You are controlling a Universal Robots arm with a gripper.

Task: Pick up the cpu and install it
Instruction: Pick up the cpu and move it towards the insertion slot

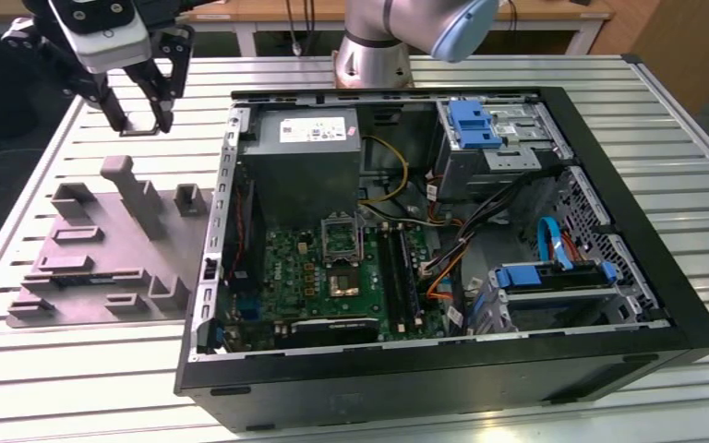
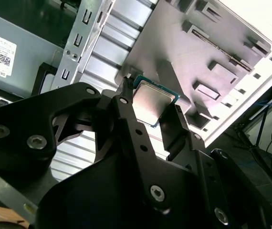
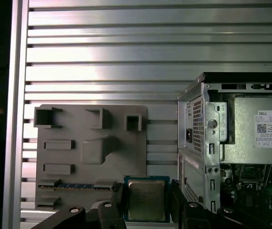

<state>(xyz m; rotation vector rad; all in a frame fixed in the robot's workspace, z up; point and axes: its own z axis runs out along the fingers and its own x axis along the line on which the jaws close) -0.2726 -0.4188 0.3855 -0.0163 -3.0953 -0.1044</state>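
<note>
**A:** How are the fingers [image 2: 132, 131] set?

**B:** Closed on the cpu [image 2: 150, 102], one on each of two opposite edges. They pinch it by the pale green rim, and the silvery top stays bare between them. Both wrist views show that, and the first wrist view shows the fingers [image 3: 119, 200] flanking the cpu [image 3: 146, 199] squarely.

**A:** How should this step be handled?

**B:** I'd call it the carry. The hold is thin, on the edges only, so the arm should move smoothly and keep the chip level. The squeeze should be no looser than it is, because a twist could skew the cpu in the grip. The underside should touch nothing on the way.

**A:** Where does the chip sit against the fingers?

**B:** It sits right at the tips, with its far edge reaching a little beyond them. I can't see how deep it is seated.

**A:** And around it?

**B:** In the exterior view the fingers [image 1: 159, 100] hang above the counter [image 1: 84, 388], past the far edge of the grey fixture plate [image 1: 108, 249] and clear of it. The open computer case [image 1: 650, 305] lies to the exterior view's right. The socket [image 1: 344, 280] on its motherboard [image 1: 293, 277] is well apart from the cpu.
</note>
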